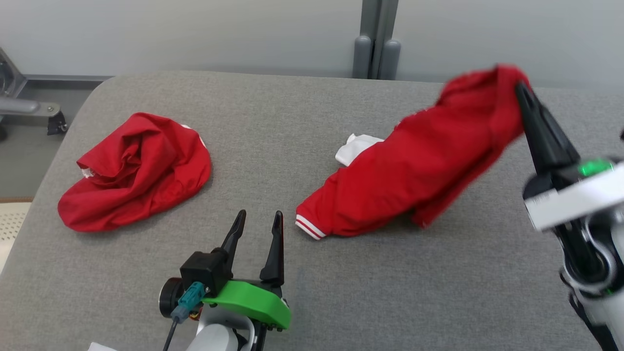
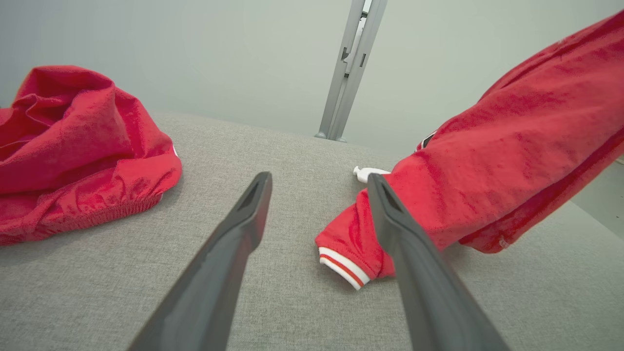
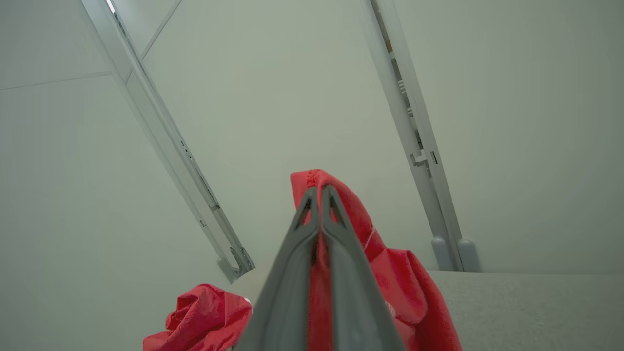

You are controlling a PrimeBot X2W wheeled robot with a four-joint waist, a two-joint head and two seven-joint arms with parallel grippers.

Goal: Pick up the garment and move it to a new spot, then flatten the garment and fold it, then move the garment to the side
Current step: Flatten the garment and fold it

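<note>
1. The red garment (image 1: 419, 165) is pinched at one end by the right gripper (image 1: 520, 91), whose fingers are pressed together on the cloth. That end hangs lifted near the worktop's far right corner. The rest slopes down toward the middle, where the cuff (image 1: 309, 226) rests on the surface.
2. The cloth looks soft and slightly fuzzy. The cuff is ribbed, with white and red stripes, and a white piece (image 1: 356, 148) pokes out along the garment's far side.
3. The worktop (image 1: 292, 117) is covered in gray woven fabric, and its far left corner is rounded.
4. A second red garment (image 1: 136, 170) lies crumpled in a mound near the left edge, well apart from the first.
5. The left gripper (image 1: 259, 215) hovers by the near edge, near the cuff, with its fingers spread and empty.
6. Bare gray surface runs between the two garments and along the near edge toward the right.
</note>
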